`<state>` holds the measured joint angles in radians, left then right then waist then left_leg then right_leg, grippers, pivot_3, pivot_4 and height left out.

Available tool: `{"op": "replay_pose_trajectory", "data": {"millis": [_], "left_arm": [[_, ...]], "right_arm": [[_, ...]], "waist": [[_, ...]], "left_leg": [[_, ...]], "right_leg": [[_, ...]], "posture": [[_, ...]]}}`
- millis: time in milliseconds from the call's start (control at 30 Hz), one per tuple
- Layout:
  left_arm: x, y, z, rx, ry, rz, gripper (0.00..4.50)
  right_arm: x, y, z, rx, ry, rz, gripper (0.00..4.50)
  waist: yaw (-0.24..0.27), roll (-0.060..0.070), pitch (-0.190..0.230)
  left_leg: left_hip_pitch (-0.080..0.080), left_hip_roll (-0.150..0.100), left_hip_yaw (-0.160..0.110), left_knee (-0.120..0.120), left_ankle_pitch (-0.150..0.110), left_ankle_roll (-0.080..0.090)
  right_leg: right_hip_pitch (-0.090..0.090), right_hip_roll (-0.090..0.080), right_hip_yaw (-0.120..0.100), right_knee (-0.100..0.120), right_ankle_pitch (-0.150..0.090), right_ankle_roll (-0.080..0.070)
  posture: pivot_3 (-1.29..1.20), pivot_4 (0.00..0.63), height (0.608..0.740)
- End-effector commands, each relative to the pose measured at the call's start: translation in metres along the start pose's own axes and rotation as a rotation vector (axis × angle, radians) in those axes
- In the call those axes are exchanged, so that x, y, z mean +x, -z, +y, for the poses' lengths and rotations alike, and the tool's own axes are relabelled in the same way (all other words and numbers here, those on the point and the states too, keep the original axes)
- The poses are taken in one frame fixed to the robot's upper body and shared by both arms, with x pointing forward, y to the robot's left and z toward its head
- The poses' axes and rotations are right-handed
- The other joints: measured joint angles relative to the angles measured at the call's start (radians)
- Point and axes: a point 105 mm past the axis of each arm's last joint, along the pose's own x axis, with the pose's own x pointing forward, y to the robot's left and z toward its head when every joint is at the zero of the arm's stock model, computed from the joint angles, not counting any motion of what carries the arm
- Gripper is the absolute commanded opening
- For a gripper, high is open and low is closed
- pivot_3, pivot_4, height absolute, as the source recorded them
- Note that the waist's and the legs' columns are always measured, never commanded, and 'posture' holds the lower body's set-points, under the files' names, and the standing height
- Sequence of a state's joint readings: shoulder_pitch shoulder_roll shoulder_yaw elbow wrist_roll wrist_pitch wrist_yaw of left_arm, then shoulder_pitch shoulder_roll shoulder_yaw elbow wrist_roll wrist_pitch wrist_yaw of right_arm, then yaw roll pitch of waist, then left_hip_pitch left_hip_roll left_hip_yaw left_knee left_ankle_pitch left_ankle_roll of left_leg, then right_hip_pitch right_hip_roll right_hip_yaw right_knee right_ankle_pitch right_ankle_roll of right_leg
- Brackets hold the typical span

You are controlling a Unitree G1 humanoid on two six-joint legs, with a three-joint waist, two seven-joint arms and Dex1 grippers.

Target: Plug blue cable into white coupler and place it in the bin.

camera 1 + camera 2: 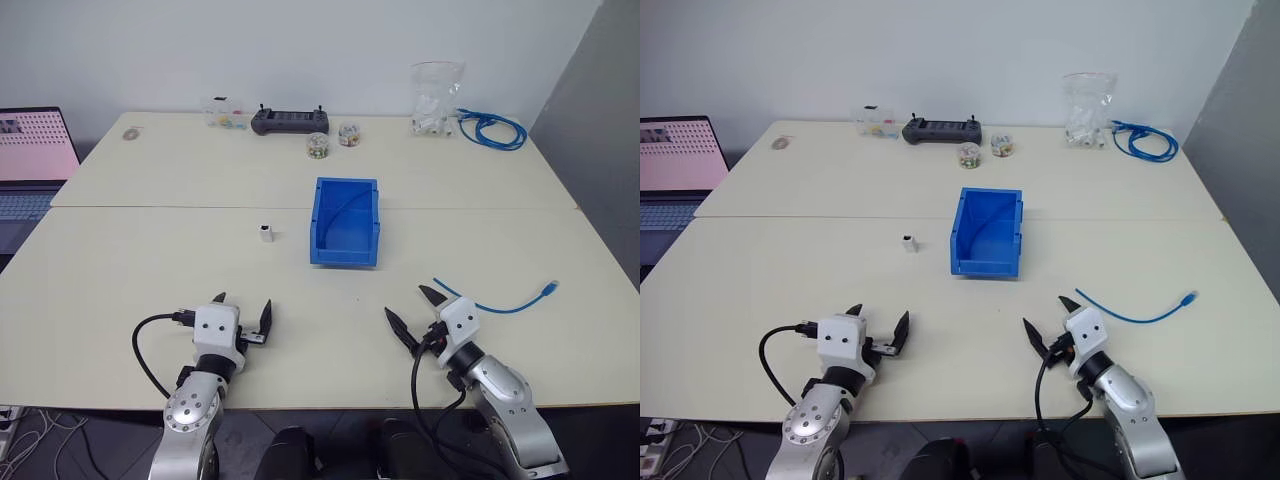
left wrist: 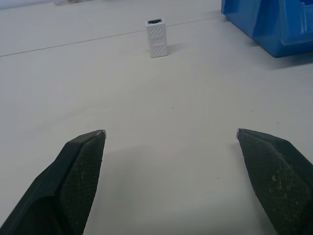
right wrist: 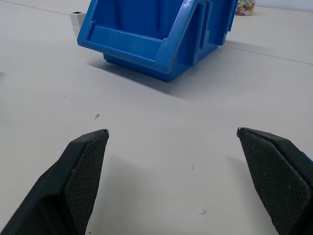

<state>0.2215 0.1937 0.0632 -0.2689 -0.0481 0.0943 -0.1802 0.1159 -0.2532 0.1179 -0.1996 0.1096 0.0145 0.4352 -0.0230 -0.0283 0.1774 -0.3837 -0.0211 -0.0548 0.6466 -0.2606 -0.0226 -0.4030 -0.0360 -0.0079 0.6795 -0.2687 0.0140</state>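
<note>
On the table (image 1: 150,270), the bin (image 1: 346,222) sits at the middle, with the white coupler (image 1: 266,234) standing upright at its 9 o'clock, apart from it. The blue cable (image 1: 500,303) lies loose at the bin's 4 o'clock, just beside the right gripper (image 1: 412,312). Both grippers hover near the table's front edge, the left gripper (image 1: 243,312) at the bin's 7 o'clock; each has its 2 fingers spread wide and holds nothing. A coiled blue cable bundle (image 1: 492,129) lies at 1 o'clock, well apart.
</note>
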Motion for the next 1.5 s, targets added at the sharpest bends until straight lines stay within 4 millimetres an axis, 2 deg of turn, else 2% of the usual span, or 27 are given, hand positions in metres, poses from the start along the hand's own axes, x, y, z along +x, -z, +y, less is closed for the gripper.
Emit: {"op": "replay_pose_trajectory", "data": {"millis": [33, 267, 367, 767, 933, 1067, 1233, 1333, 1500], "left_arm": [[0.001, -0.012, -0.005, 0.003, 0.034, -0.065, 4.50], [0.003, -0.012, -0.003, 0.054, 0.039, -0.044, 4.50], [0.001, -0.024, -0.004, 0.079, 0.068, -0.094, 4.50], [-0.002, -0.047, 0.006, 0.013, 0.103, -0.167, 4.50], [-0.010, -0.053, -0.011, -0.013, 0.263, -0.175, 4.50], [-0.018, -0.061, -0.036, 0.023, 0.561, -0.155, 4.50], [-0.018, -0.074, -0.049, 0.090, 0.883, -0.084, 4.50], [-0.011, -0.080, -0.053, 0.149, 0.985, -0.038, 4.50], [0.009, -0.091, -0.060, 0.247, 1.047, -0.021, 4.50]], "right_arm": [[0.001, -0.011, -0.002, -0.020, -0.010, -0.044, 4.46], [0.002, -0.010, 0.000, -0.018, -0.016, -0.043, 4.46], [0.003, -0.010, 0.002, -0.016, -0.021, -0.045, 4.46], [0.003, -0.009, 0.007, -0.029, -0.045, -0.042, 4.46], [0.000, -0.007, 0.005, -0.031, -0.037, -0.033, 4.46], [-0.003, -0.007, 0.004, -0.026, -0.014, -0.027, 4.46], [-0.013, -0.007, -0.005, -0.034, 0.057, -0.021, 4.46], [-0.020, -0.006, -0.007, -0.027, 0.106, -0.008, 4.46], [-0.033, -0.011, -0.014, 0.022, 0.235, 0.006, 4.46]], "waist": [[0.000, 0.000, 0.000], [0.000, 0.000, 0.000], [0.000, 0.000, 0.000], [0.000, 0.000, 0.000], [0.000, 0.000, 0.000], [0.000, 0.000, 0.000], [-0.001, 0.000, 0.000], [-0.001, 0.001, 0.000], [-0.002, 0.001, 0.000]], "left_leg": [[0.000, 0.000, 0.000, 0.000, 0.000, 0.000], [0.000, 0.000, 0.000, 0.000, 0.000, 0.000], [0.000, 0.000, 0.000, 0.000, 0.000, 0.000], [0.000, 0.000, 0.000, 0.000, 0.000, 0.000], [0.000, 0.000, 0.000, 0.000, 0.000, 0.000], [0.000, 0.000, 0.000, 0.000, 0.000, 0.000], [0.000, 0.000, 0.000, 0.000, 0.000, 0.000], [0.000, 0.000, 0.000, 0.000, 0.000, 0.000], [0.000, 0.000, -0.001, 0.000, 0.000, 0.000]], "right_leg": [[0.000, 0.000, 0.000, 0.000, 0.000, 0.000], [0.000, 0.000, 0.000, 0.000, 0.000, 0.000], [0.000, 0.000, 0.000, 0.000, 0.000, 0.000], [0.000, 0.000, 0.000, 0.000, 0.000, 0.000], [0.000, 0.000, 0.000, 0.000, 0.000, 0.000], [0.000, 0.000, 0.000, 0.000, 0.000, 0.000], [0.000, 0.000, 0.000, 0.001, 0.000, 0.000], [0.000, 0.001, 0.000, 0.000, 0.000, -0.001], [0.000, 0.001, 0.000, 0.001, 0.000, -0.001]], "posture": [[0.00, 0.150, 0.740], [0.00, 0.150, 0.740], [0.00, 0.150, 0.740], [0.00, 0.150, 0.740], [0.00, 0.150, 0.740], [0.00, 0.150, 0.740], [0.00, 0.150, 0.740], [0.00, 0.150, 0.740], [0.00, 0.150, 0.740]]}}
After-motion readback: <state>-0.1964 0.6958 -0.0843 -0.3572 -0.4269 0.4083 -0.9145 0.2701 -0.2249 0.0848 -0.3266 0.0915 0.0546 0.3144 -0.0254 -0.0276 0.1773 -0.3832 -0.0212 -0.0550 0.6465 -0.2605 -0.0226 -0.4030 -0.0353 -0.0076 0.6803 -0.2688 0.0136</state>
